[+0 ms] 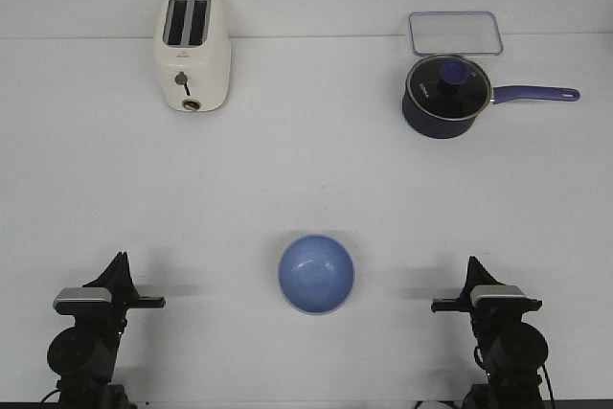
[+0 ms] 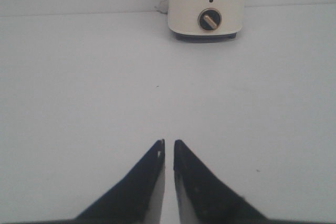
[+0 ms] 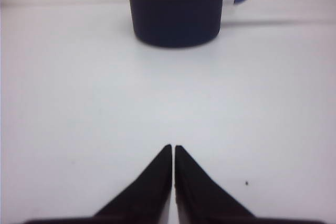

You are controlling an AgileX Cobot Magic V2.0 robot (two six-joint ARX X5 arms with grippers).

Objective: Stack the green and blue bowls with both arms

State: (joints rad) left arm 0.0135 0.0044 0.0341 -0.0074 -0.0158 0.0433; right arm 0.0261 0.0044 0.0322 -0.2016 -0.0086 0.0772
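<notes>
blue bowl (image 1: pixel 316 274) being seen alone on desk (image 1: pixel 306 170), green one unseen | left fingers (image 2: pixel 168 153), right fingers (image 3: pixel 173 156) being held nearly closed, empty

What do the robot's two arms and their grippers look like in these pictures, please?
Both arms are black, with rounded joint housings and a silver-grey block on each wrist. The left gripper and the right gripper have matte black fingers that taper to slim pointed tips. Thin black cables run near the base of each arm. No markings are legible.
</notes>
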